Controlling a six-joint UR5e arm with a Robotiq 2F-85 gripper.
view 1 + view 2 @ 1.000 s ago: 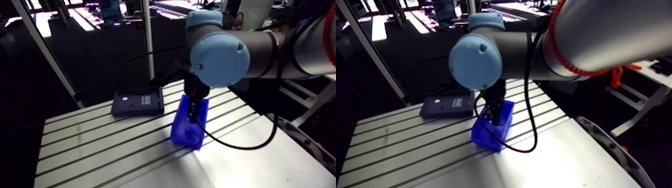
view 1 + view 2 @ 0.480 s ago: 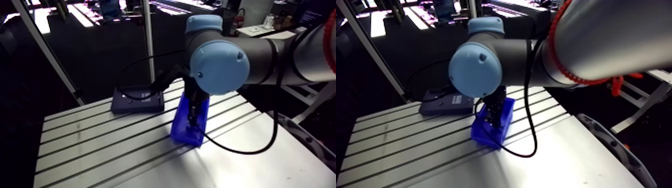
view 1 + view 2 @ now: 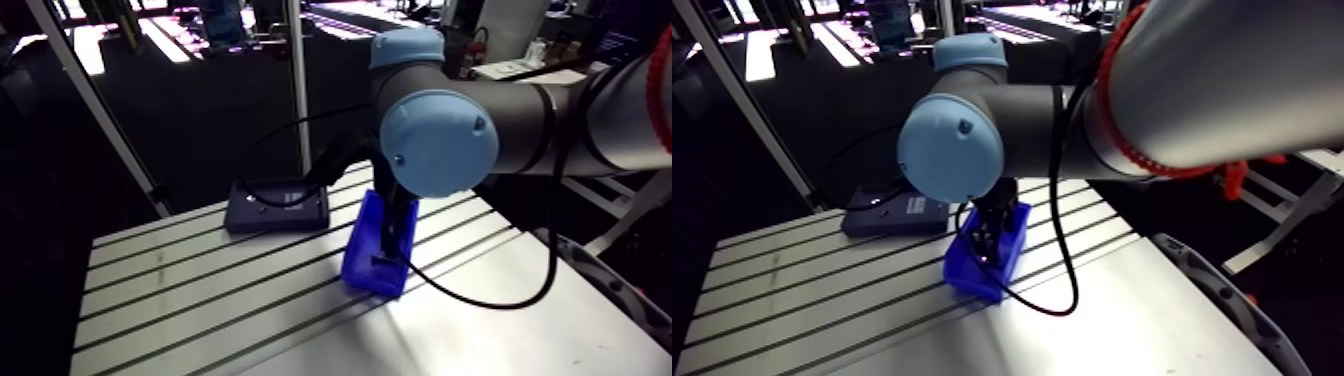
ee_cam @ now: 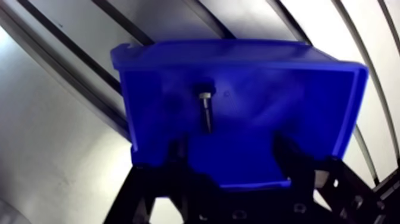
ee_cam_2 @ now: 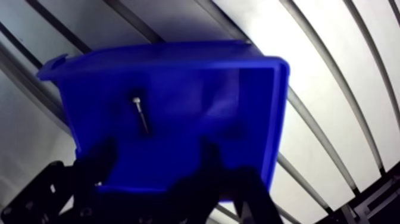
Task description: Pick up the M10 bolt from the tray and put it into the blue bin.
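Observation:
The blue bin [image 4: 238, 52] stands on the slotted table right under my gripper [image 4: 232, 159]. In the wrist view a small dark bolt [image 4: 205, 110] with a pale head lies loose on the bin's floor, just ahead of the fingers. The two black fingers [image 4: 178, 154] stand apart inside the bin with nothing between them, so the gripper is open. In the arm view the gripper [image 3: 385, 252] reaches down into the bin [image 3: 362, 262].
A dark flat tray [image 3: 277, 206] lies on the table behind and to the left of the bin, a black cable running over it. Bare slotted table [image 3: 180, 300] stretches to the left and front.
The fingers have parted, and the bolt now lies free on the bin's floor. The arm has stayed over the bin and come lower toward it.

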